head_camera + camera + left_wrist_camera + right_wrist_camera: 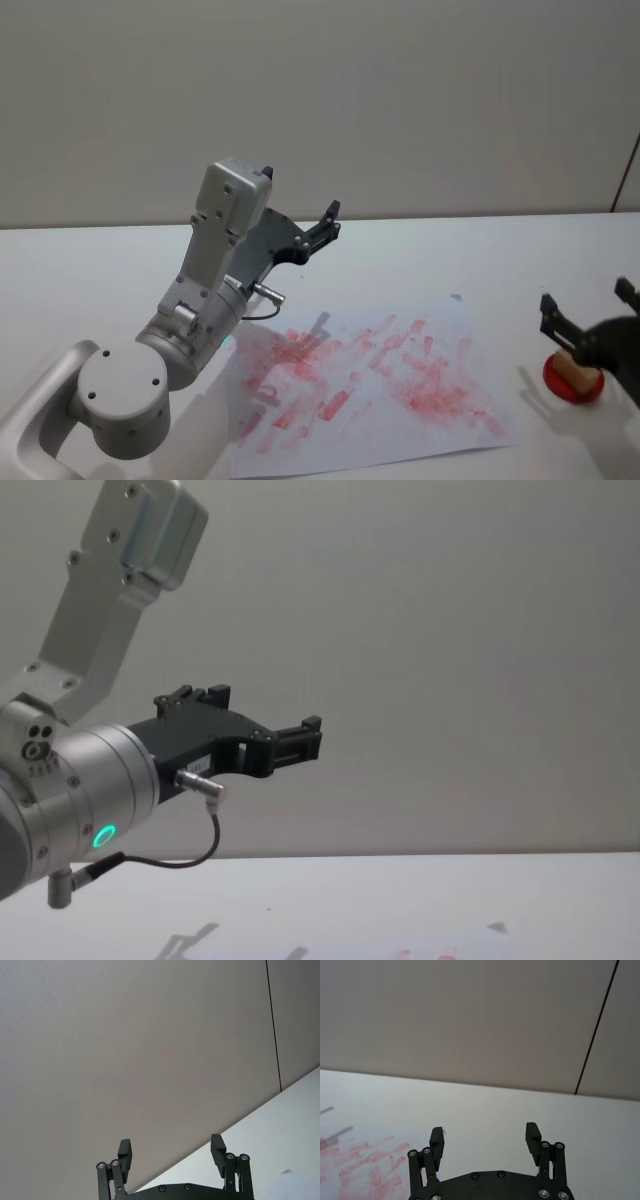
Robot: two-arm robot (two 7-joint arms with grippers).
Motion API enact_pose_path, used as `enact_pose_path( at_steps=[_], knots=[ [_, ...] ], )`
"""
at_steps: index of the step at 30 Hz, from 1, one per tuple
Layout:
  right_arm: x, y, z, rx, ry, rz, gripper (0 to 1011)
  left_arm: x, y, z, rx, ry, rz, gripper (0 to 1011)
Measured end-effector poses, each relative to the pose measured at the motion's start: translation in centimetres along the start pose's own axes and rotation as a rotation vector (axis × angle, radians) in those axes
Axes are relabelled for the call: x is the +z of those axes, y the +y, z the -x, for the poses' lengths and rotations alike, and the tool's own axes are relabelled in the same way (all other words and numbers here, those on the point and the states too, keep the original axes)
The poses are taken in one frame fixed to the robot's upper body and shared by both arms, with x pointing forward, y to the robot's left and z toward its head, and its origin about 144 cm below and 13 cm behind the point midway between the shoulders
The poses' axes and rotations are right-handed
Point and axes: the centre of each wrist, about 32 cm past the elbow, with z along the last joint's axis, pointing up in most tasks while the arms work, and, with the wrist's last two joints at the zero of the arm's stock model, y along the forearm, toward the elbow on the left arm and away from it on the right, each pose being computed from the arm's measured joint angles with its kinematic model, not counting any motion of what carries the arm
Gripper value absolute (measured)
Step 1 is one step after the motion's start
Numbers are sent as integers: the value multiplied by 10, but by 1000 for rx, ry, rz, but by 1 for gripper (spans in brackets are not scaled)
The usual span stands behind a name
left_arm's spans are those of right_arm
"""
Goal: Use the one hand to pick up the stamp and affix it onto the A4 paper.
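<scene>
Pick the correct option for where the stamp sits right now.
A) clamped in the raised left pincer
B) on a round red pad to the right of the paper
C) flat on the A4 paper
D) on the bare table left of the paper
B: the stamp stands on the red pad, to the right of the A4 paper, with the open right pincer above it.

The silver-grey left arm carries a green ring light and a looping black cable, while the left gripper and right gripper are black, blocky-fingered, with small silver screws.
</scene>
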Motion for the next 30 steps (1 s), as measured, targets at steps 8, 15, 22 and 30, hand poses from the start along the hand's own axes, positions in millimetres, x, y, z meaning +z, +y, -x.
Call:
enact_pose_path(
  at_steps=[8, 15, 22, 30],
  knots=[
    [-12, -19, 3, -18, 5, 117, 1001, 0, 0, 0, 0, 0, 0, 1001],
    [-21, -27, 8, -26, 1, 197, 1001, 0, 0, 0, 0, 0, 0, 1001],
    [-27, -32, 11, -35, -9, 241, 1001, 0, 0, 0, 0, 0, 0, 1001],
    [-33, -33, 12, -52, -42, 265, 1001, 0, 0, 0, 0, 0, 0, 1001]
  ],
)
